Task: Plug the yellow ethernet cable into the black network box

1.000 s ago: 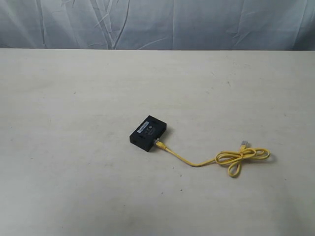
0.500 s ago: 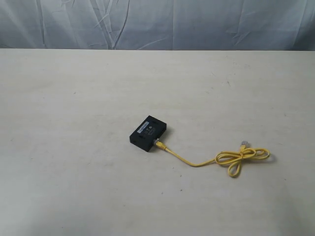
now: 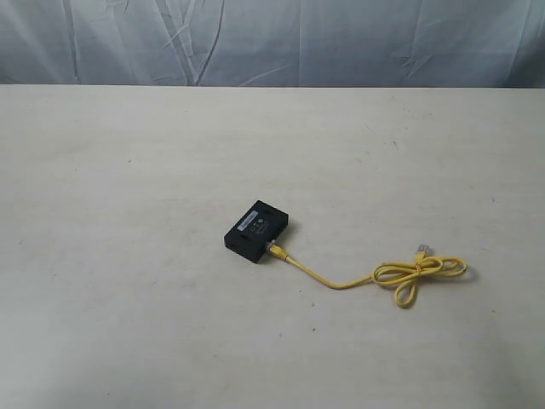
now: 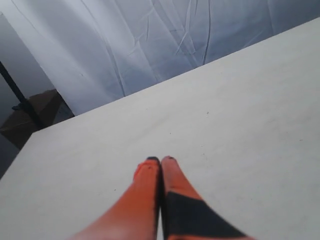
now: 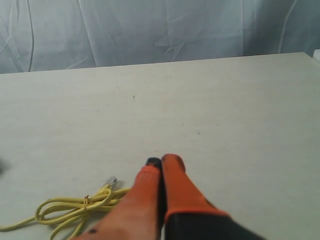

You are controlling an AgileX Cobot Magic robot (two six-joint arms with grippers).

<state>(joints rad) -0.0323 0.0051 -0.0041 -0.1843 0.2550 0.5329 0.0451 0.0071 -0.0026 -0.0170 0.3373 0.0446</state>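
Note:
The black network box [image 3: 256, 232] lies flat near the table's middle in the exterior view. One end of the yellow ethernet cable [image 3: 341, 284] sits in the box's near right side; the cord runs right into tied loops [image 3: 417, 276] with a free clear plug [image 3: 421, 249]. Neither arm shows in the exterior view. The right wrist view has those loops [image 5: 70, 210] and the clear plug [image 5: 110, 182] beside my right gripper [image 5: 161, 162], which is shut and empty. My left gripper [image 4: 160, 160] is shut and empty over bare table; box and cable are out of its view.
The pale table [image 3: 128, 170] ends at a far edge against a wrinkled grey-blue cloth backdrop [image 3: 272, 43]. In the left wrist view a dark stand [image 4: 20, 102] is off the table's corner.

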